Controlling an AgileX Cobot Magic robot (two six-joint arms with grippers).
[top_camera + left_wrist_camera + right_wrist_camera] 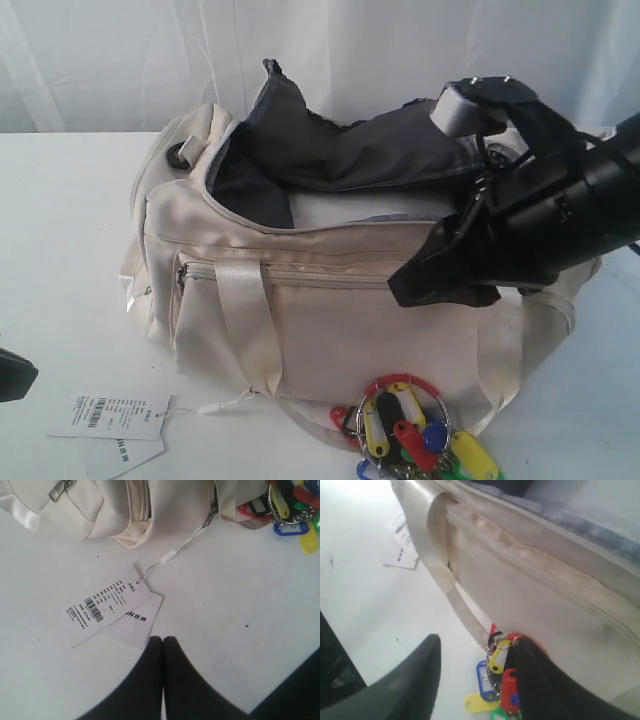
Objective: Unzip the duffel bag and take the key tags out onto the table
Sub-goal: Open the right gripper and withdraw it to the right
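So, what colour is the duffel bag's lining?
The lining is dark grey; the exterior view shows it best.

Table [60, 250] lies bare left of the duffel bag [330, 320]; price tags [110, 415] and key tags [415, 435] block its front.

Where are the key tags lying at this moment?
In the exterior view, the key tags lie on the table at the bottom, right of centre, just in front of the duffel bag.
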